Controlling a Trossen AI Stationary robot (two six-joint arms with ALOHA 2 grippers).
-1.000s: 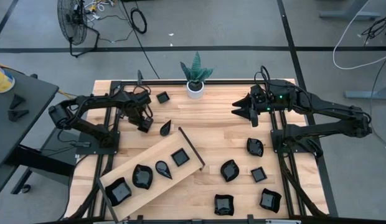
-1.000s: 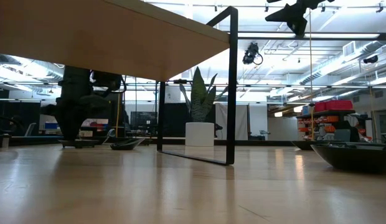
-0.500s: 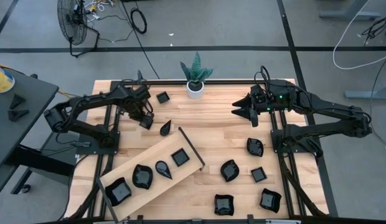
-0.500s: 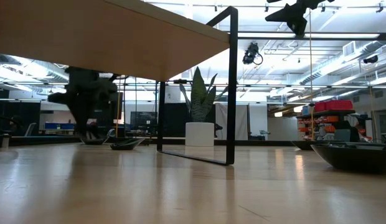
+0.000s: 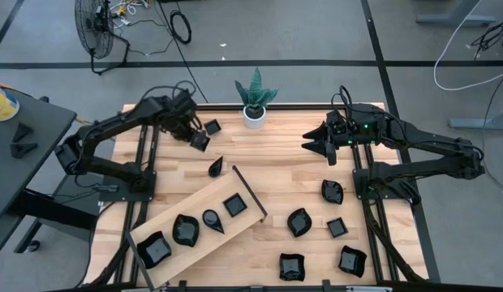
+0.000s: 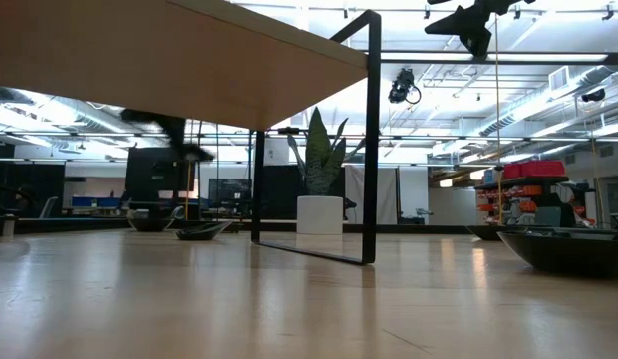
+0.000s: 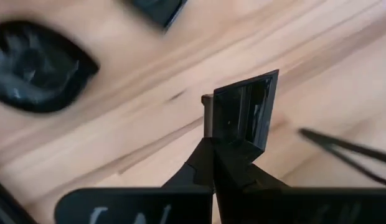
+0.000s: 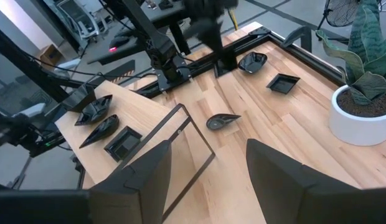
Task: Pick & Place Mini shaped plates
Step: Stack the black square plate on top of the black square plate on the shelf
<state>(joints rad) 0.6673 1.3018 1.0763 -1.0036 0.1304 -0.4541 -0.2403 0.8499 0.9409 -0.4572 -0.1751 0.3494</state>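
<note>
Square mini plate clamped edge-on between left gripper fingers, held above table near far-left corner. Just beside it on the wood: another square dish; teardrop dish a bit nearer the board. Wooden board carrying four dishes, black frame at its raised end. Right gripper parked mid-air over far-right area, jaws wide, holding nothing. Five more dishes scattered on near-right table. Potted plant at far edge centre.

Your left gripper now sits higher in the frame, up beside the square plate near the plant. It carries a small square dish, lifted off the table.
</note>
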